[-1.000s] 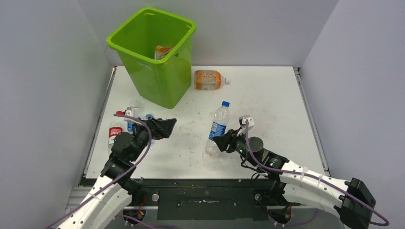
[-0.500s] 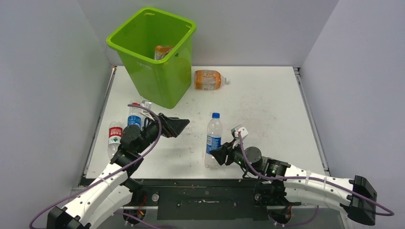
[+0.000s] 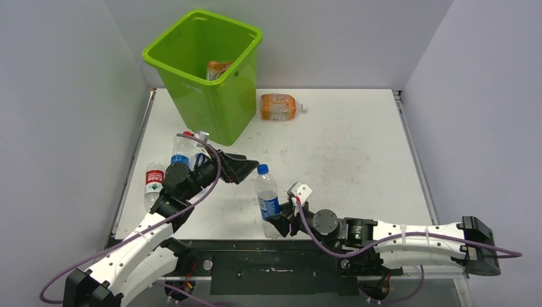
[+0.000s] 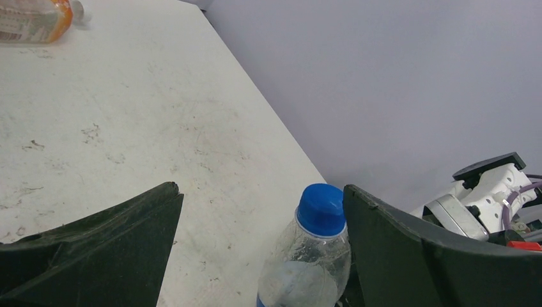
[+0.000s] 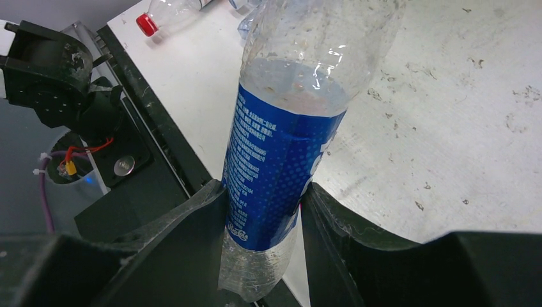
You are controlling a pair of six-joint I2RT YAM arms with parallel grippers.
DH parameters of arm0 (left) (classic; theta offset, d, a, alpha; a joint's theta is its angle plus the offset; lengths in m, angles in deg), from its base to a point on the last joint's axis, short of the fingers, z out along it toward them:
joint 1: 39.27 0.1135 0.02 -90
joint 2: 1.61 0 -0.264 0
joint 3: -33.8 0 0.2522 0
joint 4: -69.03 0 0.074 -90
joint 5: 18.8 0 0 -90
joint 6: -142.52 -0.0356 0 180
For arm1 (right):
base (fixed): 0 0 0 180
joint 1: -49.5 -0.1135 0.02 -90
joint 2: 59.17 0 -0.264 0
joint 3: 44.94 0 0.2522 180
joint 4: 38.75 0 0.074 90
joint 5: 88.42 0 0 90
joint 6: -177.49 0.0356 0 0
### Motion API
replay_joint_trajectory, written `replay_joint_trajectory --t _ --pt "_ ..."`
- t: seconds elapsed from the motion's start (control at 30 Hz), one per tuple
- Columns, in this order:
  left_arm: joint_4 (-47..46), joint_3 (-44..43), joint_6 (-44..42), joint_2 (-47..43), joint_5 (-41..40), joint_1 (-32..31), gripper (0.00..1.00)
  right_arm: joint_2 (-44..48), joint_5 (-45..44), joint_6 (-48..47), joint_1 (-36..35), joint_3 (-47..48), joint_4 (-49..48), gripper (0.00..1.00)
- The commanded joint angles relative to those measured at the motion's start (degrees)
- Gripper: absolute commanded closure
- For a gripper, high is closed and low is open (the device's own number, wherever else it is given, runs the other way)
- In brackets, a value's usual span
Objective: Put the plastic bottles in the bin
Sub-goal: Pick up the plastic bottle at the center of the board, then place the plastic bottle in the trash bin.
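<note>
Right gripper (image 3: 278,222) clamps an upright blue-capped bottle (image 3: 267,199).
Left gripper (image 3: 248,167) gapes wide just beside its cap; green bin (image 3: 211,96) stands further back.

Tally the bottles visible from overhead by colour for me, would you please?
Orange bottles: 2, the binned orange bottle and the loose orange bottle.
Clear bottles: 3, the held bottle in the right gripper, the red-label bottle, the blue-label bottle.
Total: 5 in view; more may lie hidden.
</note>
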Motion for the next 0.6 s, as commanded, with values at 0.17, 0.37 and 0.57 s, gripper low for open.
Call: replay_joint_trajectory --t 0.17,0.37,0.57 --pt "-5.1 -5.7 1.7 5.2 9.7 -0.4 0.04 -3.1 -4.6 -4.1 -1.4 2.4 -6.3 0.79" --pt "-7.2 -5.1 3.0 6.6 13.3 -0.7 0.09 -3.7 -5.6 -5.3 -1.5 3.3 -5.4 0.8" --pt "-6.9 -6.8 2.7 9.7 16.0 -2.4 0.26 -5.4 -5.3 -6.3 -1.7 4.8 -5.0 0.8"
